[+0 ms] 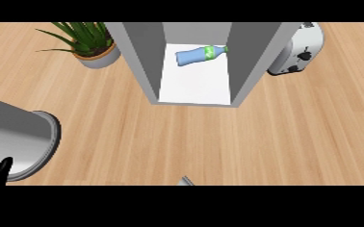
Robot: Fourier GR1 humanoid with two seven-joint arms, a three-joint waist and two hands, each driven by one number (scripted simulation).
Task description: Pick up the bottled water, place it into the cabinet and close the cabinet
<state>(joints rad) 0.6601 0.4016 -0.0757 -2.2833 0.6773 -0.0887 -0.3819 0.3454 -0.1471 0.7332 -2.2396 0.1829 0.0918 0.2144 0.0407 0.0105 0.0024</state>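
Note:
The bottled water (201, 55), blue with a green label, lies on its side on the white floor inside the grey cabinet (136, 57), near the back, with its cap pointing right. The cabinet's front is open toward me. No hand is near the bottle. A round silver appliance fills the lower left corner, and only a black tip of the left hand (5, 167) shows at the view's edge. A small grey sliver (186, 181) pokes in at the bottom edge near the middle; the right hand itself is out of sight.
A potted plant (91, 43) stands left of the cabinet. A white toaster (300, 50) stands close against the cabinet's right side. Bare wooden counter (213, 139) stretches in front of the cabinet.

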